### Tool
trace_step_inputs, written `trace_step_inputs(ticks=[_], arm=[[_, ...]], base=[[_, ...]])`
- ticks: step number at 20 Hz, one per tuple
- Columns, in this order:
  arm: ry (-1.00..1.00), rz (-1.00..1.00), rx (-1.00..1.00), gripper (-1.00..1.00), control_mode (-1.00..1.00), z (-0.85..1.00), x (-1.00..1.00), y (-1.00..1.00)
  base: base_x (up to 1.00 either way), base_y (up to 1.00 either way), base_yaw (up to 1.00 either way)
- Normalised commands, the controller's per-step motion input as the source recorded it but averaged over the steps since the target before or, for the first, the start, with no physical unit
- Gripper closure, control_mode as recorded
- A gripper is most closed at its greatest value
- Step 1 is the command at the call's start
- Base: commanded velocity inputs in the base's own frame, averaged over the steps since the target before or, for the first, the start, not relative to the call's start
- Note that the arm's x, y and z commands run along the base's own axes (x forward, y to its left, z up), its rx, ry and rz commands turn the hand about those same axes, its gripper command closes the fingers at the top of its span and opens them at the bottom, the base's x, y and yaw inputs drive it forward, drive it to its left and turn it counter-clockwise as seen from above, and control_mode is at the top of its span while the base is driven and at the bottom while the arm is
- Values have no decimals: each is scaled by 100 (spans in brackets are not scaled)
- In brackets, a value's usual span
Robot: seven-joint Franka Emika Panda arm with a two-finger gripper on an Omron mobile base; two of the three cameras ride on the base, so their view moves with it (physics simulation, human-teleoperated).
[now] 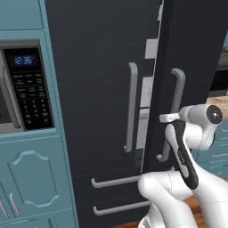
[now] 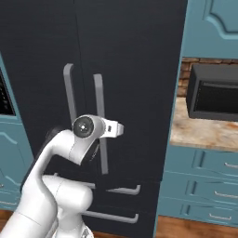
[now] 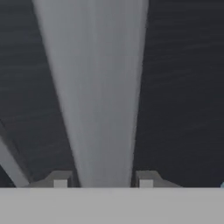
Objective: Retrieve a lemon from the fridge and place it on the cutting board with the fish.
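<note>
The fridge (image 1: 102, 67) fills everything ahead of my claw (image 3: 103, 179), a tall charcoal French-door unit. Its right door (image 1: 191, 53) stands slightly ajar, a pale sliver of interior showing along its inner edge, just to the left of the claw. Two drawers with horizontal handles sit below the claw. Off to the far left is a microwave (image 1: 26, 84) set in teal cabinets. To the right, a dark toaster oven (image 2: 214, 93) stands on the counter (image 2: 200, 132).

In the hand view the right door's grey bar handle (image 3: 98, 96) runs straight up between my fingertips (image 3: 60, 179), which sit against both of its sides. I judge the claw pinched on that handle, around the middle of the bar.

The lemon is presumably inside the fridge, hidden from me; I cannot see the cutting board or the fish either.

My worry is the pull. If I draw straight back instead of following the door's swing, the fingertips could slide along the smooth bar or slip off, and the door would fall shut again. The elbow also sits close to the door front and could get in the way of its swing.
</note>
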Motion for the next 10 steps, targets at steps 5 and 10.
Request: trace_step_inputs(ticks=[5, 10], arm=[[-1, 0, 28, 100, -100, 25, -92, -94], [1, 0, 18, 100, -100, 12, -97, -89]], base=[[0, 0, 0], [0, 0, 0]])
